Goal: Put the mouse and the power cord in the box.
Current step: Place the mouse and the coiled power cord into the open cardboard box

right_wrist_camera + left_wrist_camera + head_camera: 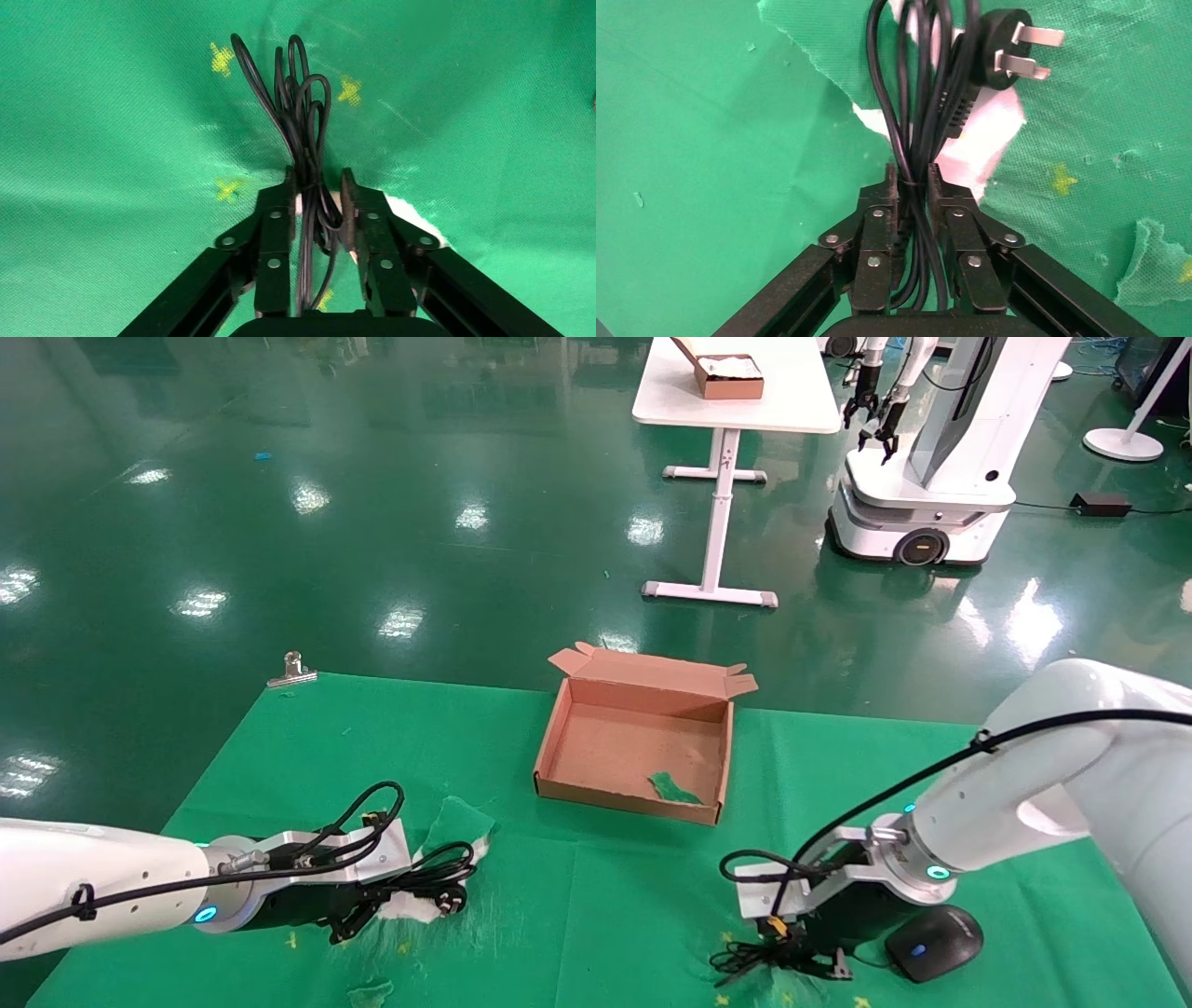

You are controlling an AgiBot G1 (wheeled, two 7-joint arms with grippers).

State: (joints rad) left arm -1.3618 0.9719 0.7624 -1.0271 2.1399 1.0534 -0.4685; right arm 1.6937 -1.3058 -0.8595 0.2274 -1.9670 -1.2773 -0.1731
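- The left gripper [914, 184] sat low over the green cloth [596, 896] at the near left of the table, its 2 fingers [878, 210] pressed in against the power cord [916, 105], clamped on the bundle at its tied waist.
- The cord's loops ran out past the fingertips, and its black plug [996, 42] with bare metal prongs lay at the far end, over a torn patch where white showed through the cloth.
- In the head view the power cord [438, 877] lay on the cloth just ahead of that gripper [358, 915], well apart from the box.
- The right gripper [318, 189] was down at the near right of the table, its fingers [277, 210] drawn close around the thin bundled mouse cable [299, 119], whose loops fanned out beyond the tips across the cloth.
- The mouse [934, 943], black with a blue-lit wheel, rested on the cloth just beside the right gripper [792, 957], on its outer side.
- The box [636, 747] stood open in the middle of the table, beyond both grippers, flaps on its far edge; only a scrap of green material [672, 789] lay inside it.
- Beyond the table, a white desk [736, 384] carried a smaller brown box [722, 374], and another robot [931, 458] stood beside it.
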